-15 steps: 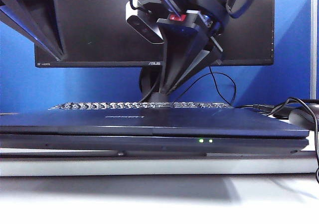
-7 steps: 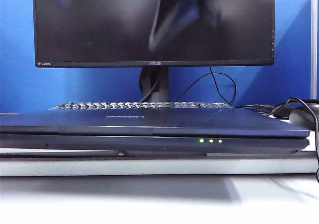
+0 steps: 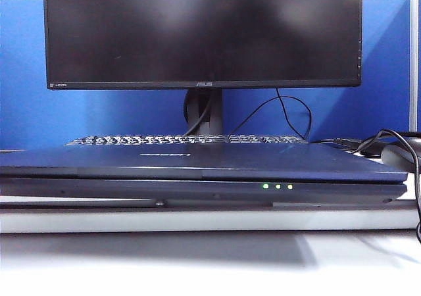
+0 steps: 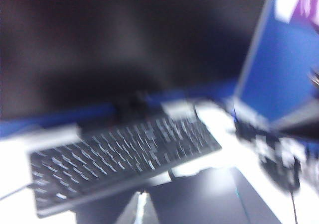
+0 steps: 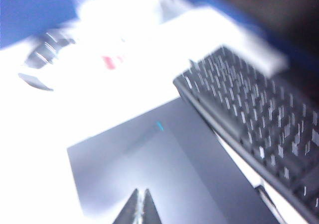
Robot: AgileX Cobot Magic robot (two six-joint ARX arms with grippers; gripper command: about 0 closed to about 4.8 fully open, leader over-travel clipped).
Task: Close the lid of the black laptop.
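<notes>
The lid (image 3: 197, 162) lies flat down on the black laptop (image 3: 204, 189), its dark navy back facing up with a small logo near the middle, and only a thin seam shows between the two along the front edge. The laptop fills the width of the exterior view on the white surface (image 3: 197, 263), with three small green lights on its front edge at about 4 o'clock from the logo. Just behind it, at 12 o'clock, runs a separate keyboard (image 3: 184, 139) with white-lettered keys, and behind that stands the ASUS monitor (image 3: 202, 33) on its stand, screen dark, before a blue partition (image 3: 26, 112). At 3 o'clock from the laptop, black cables (image 3: 368, 141) loop across the surface beside a dark rounded thing that is too cut off to name.

Neither arm shows in the exterior view. In the blurred left wrist view, the left gripper (image 4: 141, 209) hangs above the lid's back, near the separate keyboard; its fingers (image 4: 134, 211) meet in a point, pressed together and holding nothing. In the right wrist view, also blurred, the right gripper (image 5: 139, 209) hangs over the lid's other end, clear of it; its fingers (image 5: 130, 211) are likewise drawn together with nothing between them.
</notes>
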